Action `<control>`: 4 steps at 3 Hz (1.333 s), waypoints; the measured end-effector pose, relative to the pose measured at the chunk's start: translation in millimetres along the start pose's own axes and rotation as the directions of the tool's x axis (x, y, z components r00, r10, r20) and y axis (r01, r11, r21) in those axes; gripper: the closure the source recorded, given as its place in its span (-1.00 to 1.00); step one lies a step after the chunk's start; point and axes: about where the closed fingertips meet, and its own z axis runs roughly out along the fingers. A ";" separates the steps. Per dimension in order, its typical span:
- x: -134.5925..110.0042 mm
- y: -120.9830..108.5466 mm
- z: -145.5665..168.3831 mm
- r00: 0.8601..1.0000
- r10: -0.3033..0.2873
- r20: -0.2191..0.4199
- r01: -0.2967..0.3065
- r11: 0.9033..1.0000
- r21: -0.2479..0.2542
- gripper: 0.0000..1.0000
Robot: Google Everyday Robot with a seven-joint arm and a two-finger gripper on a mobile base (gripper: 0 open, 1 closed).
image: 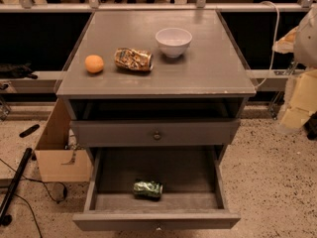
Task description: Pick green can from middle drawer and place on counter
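Shiny green can (147, 189) lies on its side in the grey middle drawer (148, 167), open below the matte counter (208, 68). The hand (299, 100) is a pale blur right of the counter, can't tell its state.

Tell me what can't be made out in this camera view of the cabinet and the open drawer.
Tool: camera view, right edge, a pale blur cut off by the frame.
Green can in the middle drawer: camera view, print too small to read.
Knobbed drawer: camera view, its inside hidden by its own front.
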 end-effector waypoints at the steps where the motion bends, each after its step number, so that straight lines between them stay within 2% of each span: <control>1: 0.0 0.0 0.0 1.000 0.000 0.000 0.000 1.000 0.000 -1.00; 2: 3.1 2.7 5.7 0.998 0.016 0.054 -0.015 1.000 -0.001 -1.00; 3: -1.2 22.0 29.5 0.986 0.035 0.163 -0.031 0.999 -0.027 -1.00; 4: -17.2 65.4 79.4 0.951 0.080 0.297 -0.049 0.993 -0.111 -1.00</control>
